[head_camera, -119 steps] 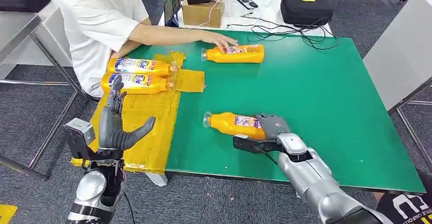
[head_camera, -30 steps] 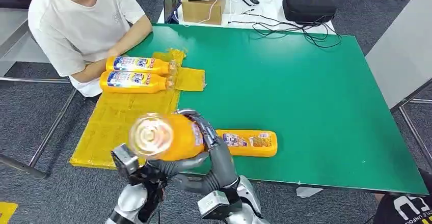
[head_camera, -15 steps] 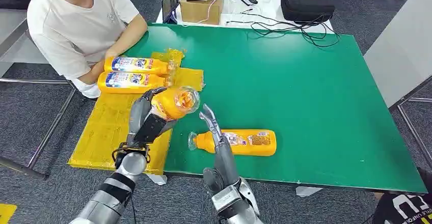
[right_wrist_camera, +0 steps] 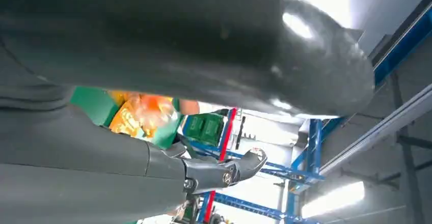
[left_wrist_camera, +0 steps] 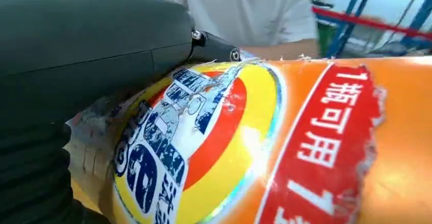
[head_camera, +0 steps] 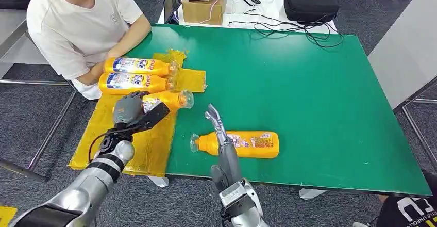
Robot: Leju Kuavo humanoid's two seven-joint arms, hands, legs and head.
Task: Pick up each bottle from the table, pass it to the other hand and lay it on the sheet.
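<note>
My left hand (head_camera: 130, 111) grips an orange bottle (head_camera: 167, 100) low over the yellow sheet (head_camera: 118, 131), its clear cap pointing right. Its blue, red and yellow label (left_wrist_camera: 204, 147) is close up in the left wrist view. Two more orange bottles (head_camera: 135, 65) (head_camera: 133, 83) lie side by side at the sheet's far end. Another orange bottle (head_camera: 241, 144) lies on the green table (head_camera: 309, 93), cap to the left. My right hand (head_camera: 220, 136) stands upright in front of that bottle with fingers straight and holds nothing; its fingers (right_wrist_camera: 224, 173) are seen from behind in the right wrist view.
A person in a white shirt (head_camera: 77, 28) sits at the table's far left, forearm by the sheet's far end. Beyond the green table stand a cardboard box (head_camera: 203, 7), a black case (head_camera: 311, 4) and cables (head_camera: 288, 31). The table's front edge runs just below the lying bottle.
My left hand has taken the bottle from the right hand and is lowering it leftward toward the sheet. My right hand has let go and stays upright near the lying bottle.
</note>
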